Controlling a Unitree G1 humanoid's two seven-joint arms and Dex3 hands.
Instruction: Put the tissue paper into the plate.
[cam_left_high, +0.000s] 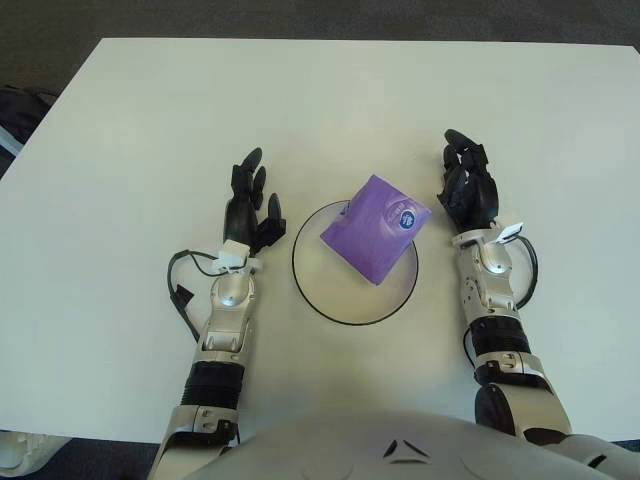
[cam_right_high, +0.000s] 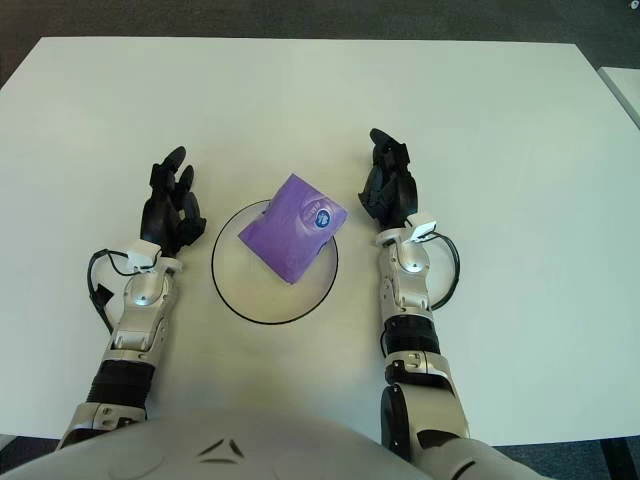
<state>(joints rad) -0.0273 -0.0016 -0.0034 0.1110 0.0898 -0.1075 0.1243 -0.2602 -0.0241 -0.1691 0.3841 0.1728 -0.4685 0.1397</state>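
One white table (cam_left_high: 130, 130) carries everything here, broad and bare enough that nothing crowds my reach. On it, straight in front of my body, sits the plate (cam_left_high: 310, 290), a white dish with a dark rim, placed between my two arms so either could serve it. The tissue paper (cam_left_high: 375, 228), a purple pack, lies in the plate, tilted, its upper corner leaning over the far right rim; I judge the task as good as done. My right hand (cam_left_high: 466, 188) shows just right of the pack, apart from it, fingers loosely extended and holding nothing. My left hand (cam_left_high: 249, 205) shows left of the plate, fingers likewise relaxed and empty, idle.
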